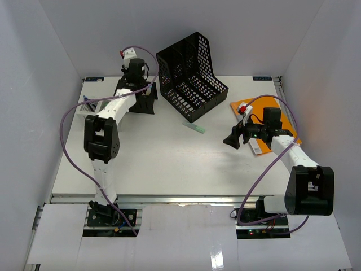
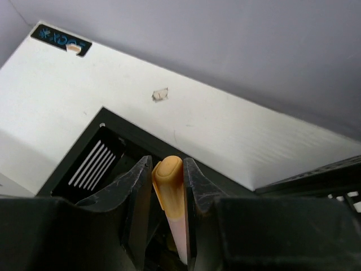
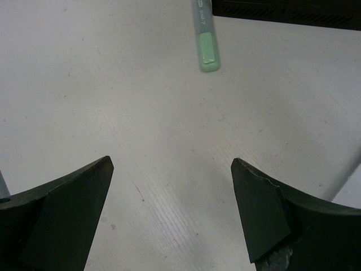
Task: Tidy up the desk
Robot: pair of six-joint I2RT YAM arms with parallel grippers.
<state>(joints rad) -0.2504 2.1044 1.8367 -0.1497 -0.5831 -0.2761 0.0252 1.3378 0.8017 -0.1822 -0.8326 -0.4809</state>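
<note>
Pinching an orange-capped pen [image 2: 169, 195], the left gripper [image 2: 167, 169] hung over a black organizer [image 2: 84, 148].
The right gripper [image 3: 172, 165] gaped wide above the desk [image 3: 113, 84], near a green marker [image 3: 206, 46].

The file rack [image 1: 192, 76] is standing at the back of the desk [image 1: 169, 164], near the middle. To its left, also at the back, a low box [image 1: 148, 105] is sitting. The left gripper [image 1: 135, 79] is hanging right above it, pinching a marker [image 2: 169, 186] whose end is sticking out between the fingers over the box. A highlighter [image 1: 194, 128] is lying on the desk just in front of the rack's near corner. Farther right, a folder [image 1: 237, 106] is lying flat near the desk's right edge, partly under the right arm. The right gripper [image 1: 232, 139], jaws apart, is hovering over the desk between the highlighter and the folder, with the highlighter lying ahead of its fingers.
</note>
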